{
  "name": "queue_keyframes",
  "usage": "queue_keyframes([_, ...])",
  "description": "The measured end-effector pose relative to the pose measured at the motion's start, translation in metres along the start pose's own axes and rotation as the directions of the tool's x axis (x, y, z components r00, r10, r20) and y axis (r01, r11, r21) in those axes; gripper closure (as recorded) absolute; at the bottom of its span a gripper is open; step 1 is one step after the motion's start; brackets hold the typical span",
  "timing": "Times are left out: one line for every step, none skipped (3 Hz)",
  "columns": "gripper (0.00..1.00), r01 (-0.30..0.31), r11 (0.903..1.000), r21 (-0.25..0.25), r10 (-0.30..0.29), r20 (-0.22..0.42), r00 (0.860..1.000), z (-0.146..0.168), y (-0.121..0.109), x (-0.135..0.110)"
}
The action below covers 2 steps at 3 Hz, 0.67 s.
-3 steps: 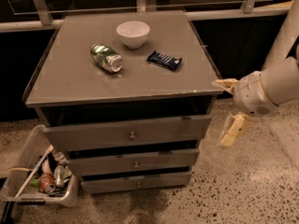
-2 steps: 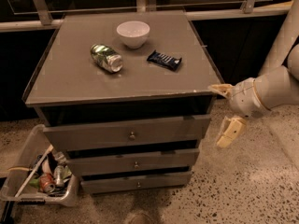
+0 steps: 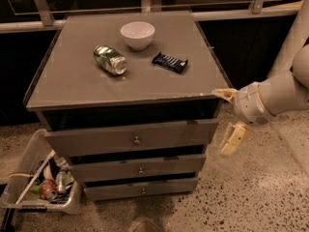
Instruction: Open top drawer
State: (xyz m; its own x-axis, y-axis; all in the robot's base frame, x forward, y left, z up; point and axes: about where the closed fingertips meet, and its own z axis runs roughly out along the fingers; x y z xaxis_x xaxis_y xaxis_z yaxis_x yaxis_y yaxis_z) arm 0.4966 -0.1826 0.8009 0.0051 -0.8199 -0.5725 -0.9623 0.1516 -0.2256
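Note:
The top drawer point(image 3: 130, 137) is the widest grey front of three, with a small brass knob point(image 3: 136, 140) at its centre. It stands pulled out a little from the grey cabinet, with a dark gap above it. My gripper point(image 3: 227, 122) is at the cabinet's right front corner, right of the drawer front and apart from the knob. Its two cream fingers are spread wide: one finger point(image 3: 223, 94) by the tabletop corner, the other point(image 3: 233, 139) lower, beside the drawer's right end. It holds nothing.
On the cabinet top point(image 3: 72, 86) are a white bowl point(image 3: 137, 34), a green can point(image 3: 110, 60) lying on its side and a dark snack bar point(image 3: 169, 62). Two shorter drawers point(image 3: 140, 169) sit below. A bin of trash point(image 3: 43, 185) stands on the floor at left.
My gripper and arm have shifted slightly left and down, closer to the cabinet's right front corner. The drawers and the things on top have not moved.

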Motion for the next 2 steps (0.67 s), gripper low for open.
queue_keyframes([0.0,-0.039,0.999,-0.02,0.039,0.01,0.999,0.055,-0.0061,0.0175])
queue_keyframes([0.0,-0.039,0.999,-0.02,0.039,0.01,0.999,0.055,-0.0061,0.0175])
